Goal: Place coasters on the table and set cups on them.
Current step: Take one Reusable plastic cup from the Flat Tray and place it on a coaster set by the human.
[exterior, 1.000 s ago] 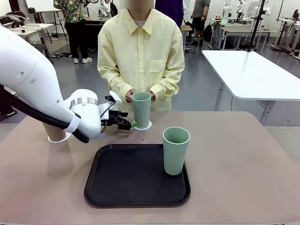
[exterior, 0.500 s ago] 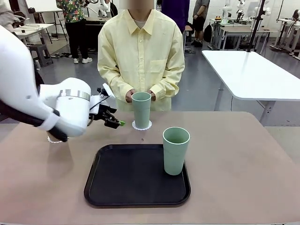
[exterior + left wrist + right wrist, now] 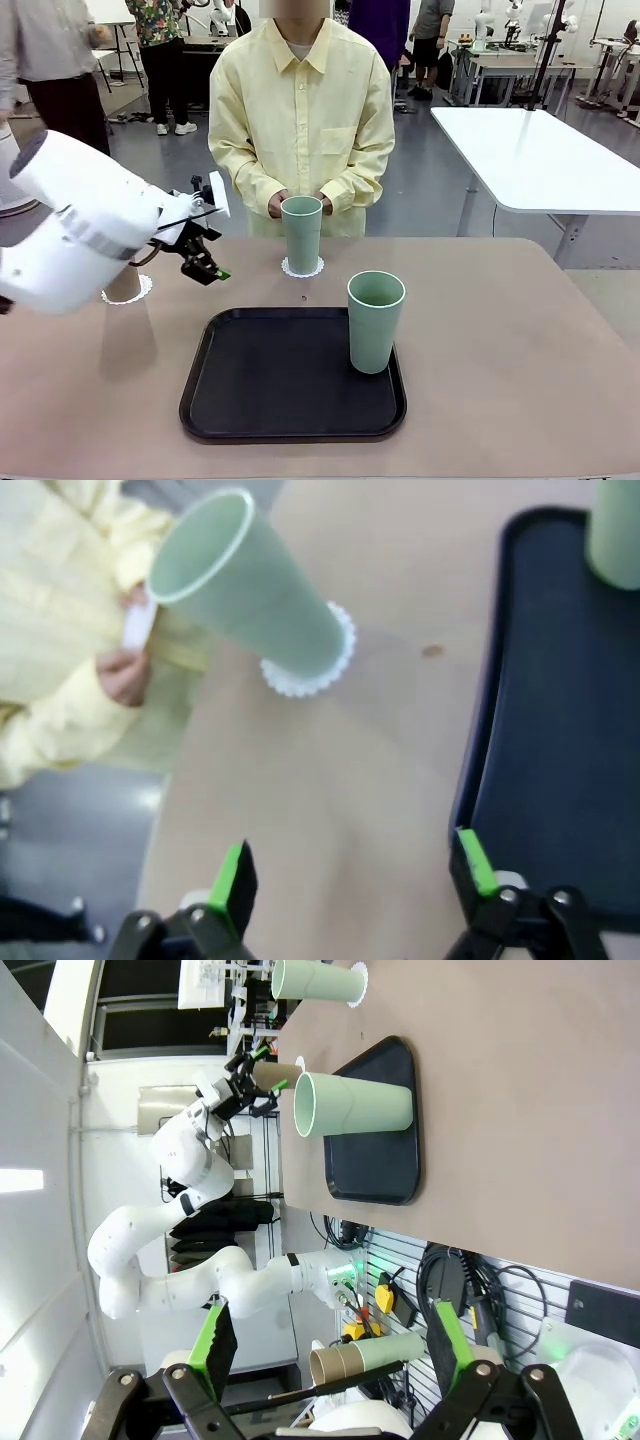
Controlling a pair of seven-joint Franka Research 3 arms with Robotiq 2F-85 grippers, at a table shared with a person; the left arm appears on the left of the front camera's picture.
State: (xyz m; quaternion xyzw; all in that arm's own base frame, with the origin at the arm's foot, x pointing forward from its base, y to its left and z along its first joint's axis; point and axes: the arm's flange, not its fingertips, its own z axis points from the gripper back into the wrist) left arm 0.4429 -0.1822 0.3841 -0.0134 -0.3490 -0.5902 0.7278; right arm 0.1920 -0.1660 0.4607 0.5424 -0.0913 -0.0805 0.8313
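Two tall matte cups stand on lacy white paper coasters; third sage-green cup waits on black tray; left fingers, right fingers spread.

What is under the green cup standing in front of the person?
A white lacy coaster lies under the green cup, with its scalloped edge showing around the base. The cup covers the coaster's middle, so that part cannot be seen.

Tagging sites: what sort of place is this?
Probably a robotics lab: white robot arm at the brown table, white work table behind, hanging cables nearby.
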